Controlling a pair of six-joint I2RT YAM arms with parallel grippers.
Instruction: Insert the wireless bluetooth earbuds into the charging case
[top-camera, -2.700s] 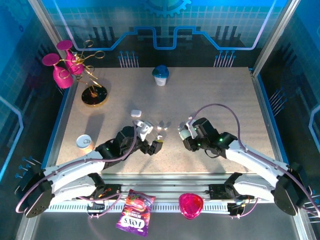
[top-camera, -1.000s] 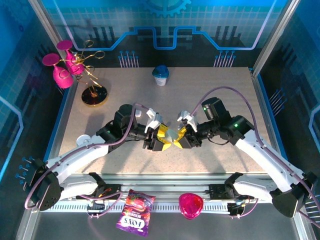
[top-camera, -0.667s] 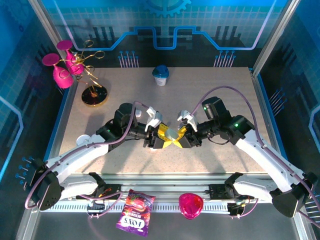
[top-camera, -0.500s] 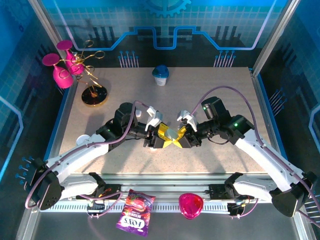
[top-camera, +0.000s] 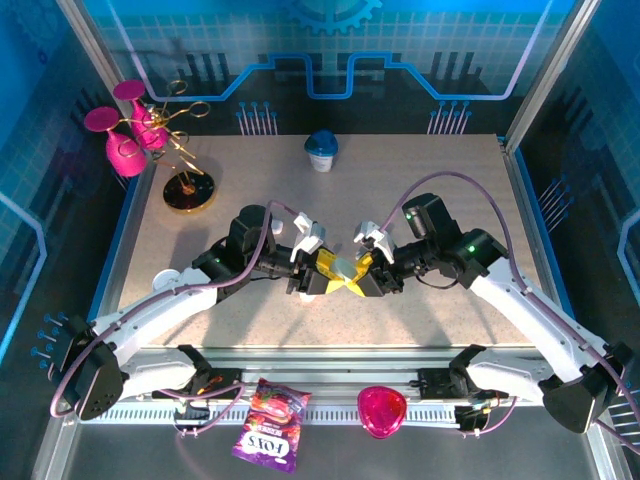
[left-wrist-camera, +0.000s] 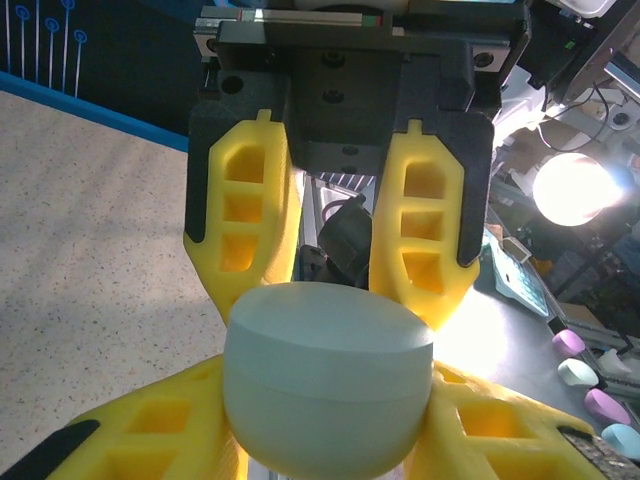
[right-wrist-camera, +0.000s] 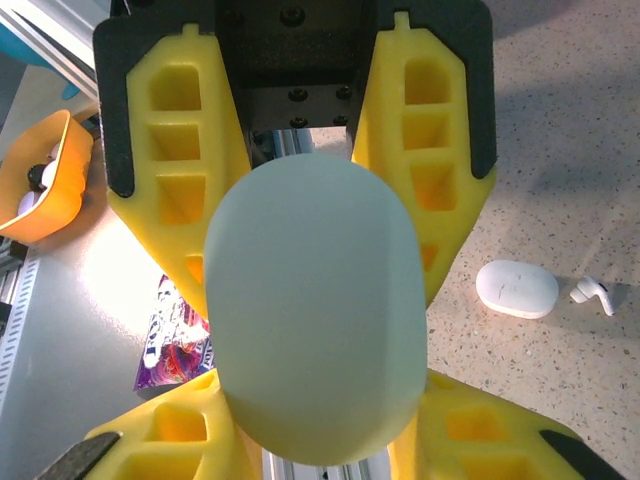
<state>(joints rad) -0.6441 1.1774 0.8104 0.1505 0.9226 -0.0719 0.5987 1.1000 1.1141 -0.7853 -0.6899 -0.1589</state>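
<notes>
Moments ago the two arms worked apart, low over the bench (top-camera: 430, 190). Now they meet mid-bench and share one object, the mint case (left-wrist-camera: 328, 380). In the last second the left tool (top-camera: 325, 273) has drawn its yellow fingers in, and they now press the case from both sides. The right tool (top-camera: 363, 276) keeps its own clamp on the same case from the opposite end. We read this as a two-handed hold, either a handover or a brace for prising the lid. The lid seam still runs closed around the case, so nothing has gone in and the task is at an early step. The overhead view shows how the arms converge but hides how the fingers sit. The left wrist view looks along the case's side, showing the seam and the right tool's fingers standing behind it. The right wrist view faces the rounded end of the case with our own fingers flanking it. It also shows one earbud (right-wrist-camera: 592, 294) lying on the bench just beside a white case (right-wrist-camera: 517, 289), both well apart from the held case. We judge that the earbud must be fetched once the lid is up.
</notes>
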